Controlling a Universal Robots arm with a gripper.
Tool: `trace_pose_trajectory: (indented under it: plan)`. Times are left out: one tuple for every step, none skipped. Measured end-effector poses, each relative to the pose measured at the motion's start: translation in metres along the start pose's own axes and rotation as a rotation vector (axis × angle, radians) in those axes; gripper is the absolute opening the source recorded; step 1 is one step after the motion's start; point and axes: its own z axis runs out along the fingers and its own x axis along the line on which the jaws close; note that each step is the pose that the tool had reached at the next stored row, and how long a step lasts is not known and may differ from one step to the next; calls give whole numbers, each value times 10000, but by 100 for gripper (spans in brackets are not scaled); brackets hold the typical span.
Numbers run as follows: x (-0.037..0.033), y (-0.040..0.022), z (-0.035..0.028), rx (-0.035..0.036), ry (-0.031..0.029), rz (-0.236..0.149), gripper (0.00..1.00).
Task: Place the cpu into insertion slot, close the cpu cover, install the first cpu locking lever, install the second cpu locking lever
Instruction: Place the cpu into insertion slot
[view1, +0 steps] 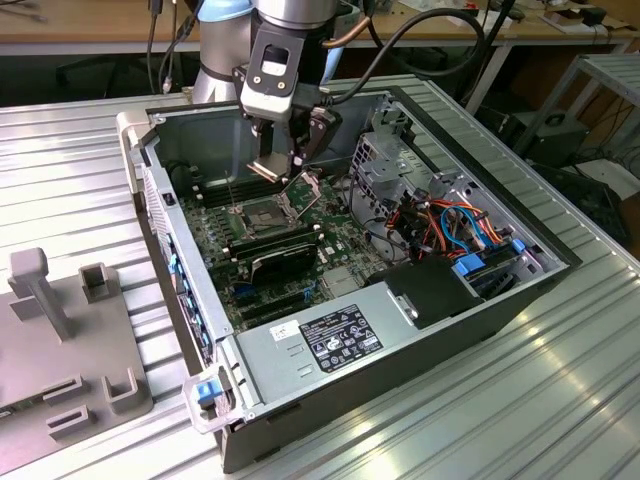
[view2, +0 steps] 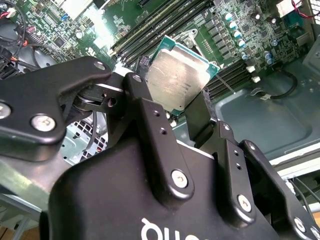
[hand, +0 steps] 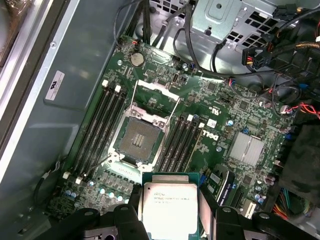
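I see the pincer (view1: 285, 168) hanging inside the open computer case (view1: 300, 440), clenched on the cpu (hand: 170, 207) by two opposite edges. That grip leaves the silvery top plate turned up toward the wrist and the underside free to face the board. In the first wrist view the chip sits to one side of the insertion slot (hand: 139, 138), not over it. By my reckoning it is raised above the board, and nothing is seated yet.

The slot lies bare near the middle of the green circuit board (hand: 220, 95), between two banks of long black memory slots (hand: 102, 125). Its dark pin grid is exposed because the cpu cover (hand: 156, 88) is swung back on its hinge at one edge of the slot.

The case lies opened upward on a ribbed metal counter (view1: 560, 400), and a grey fixture tray (view1: 60, 340) sits at the counter's edge on the exterior view's left. A wooden bench (view1: 100, 25) runs behind.
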Motion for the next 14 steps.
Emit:
trace_pose_trajectory:
  plan:
    - [0,0,1,0,0,0,54]
    - [0,0,2,0,0,0,54]
    - [0,0,3,0,0,1,54]
    - [0,0,4,0,0,6,54]
    - [0,0,4,1,0,25,54]
    - [0,0,4,3,-2,77,54]
    - [0,0,4,5,-6,164,54]
    - [0,0,4,7,-9,234,54]
    - [0,0,4,11,-13,322,54]
    - [0,0,4,13,-16,399,54]
    - [0,0,4,15,-19,461,54]
    - [0,-1,4,16,-20,484,54]
    - [0,-1,4,17,-20,485,54]
    - [0,0,4,17,-21,486,54]
